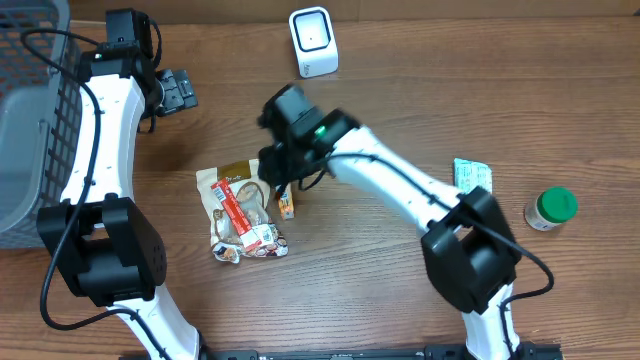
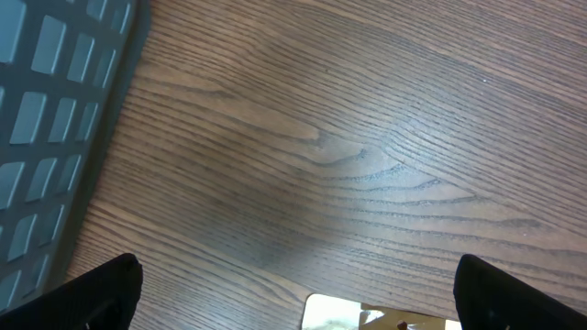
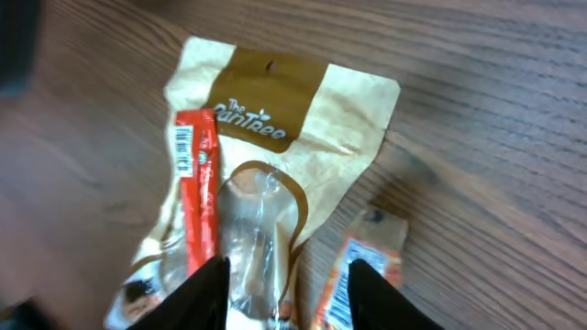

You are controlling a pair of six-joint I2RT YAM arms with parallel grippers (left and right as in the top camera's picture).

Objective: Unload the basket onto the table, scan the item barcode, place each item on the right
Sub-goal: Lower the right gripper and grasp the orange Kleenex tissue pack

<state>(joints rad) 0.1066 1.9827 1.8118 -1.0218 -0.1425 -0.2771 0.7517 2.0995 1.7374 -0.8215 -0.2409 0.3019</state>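
Right gripper (image 3: 286,293) half-closed above tan pouch (image 3: 307,156), hold uncertain | pouch beneath me, long axis crossing my closing line | left gripper (image 1: 176,92) wide open, farther off

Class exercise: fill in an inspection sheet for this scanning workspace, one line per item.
Surface: wooden table, no spills seen.
Job's things: white scanner at the back; brown snack bag lying flat, red stick packet on it, orange packet beside it.
Clutter: teal packet and green-lidded jar at the right.
Grippers: left gripper open, holding nothing, near the basket; right gripper low over the bag, jaws apart, whether it grips cannot be told.
Cables: black cable loops from the left arm over the basket.
Surroundings: grey basket at the left edge.
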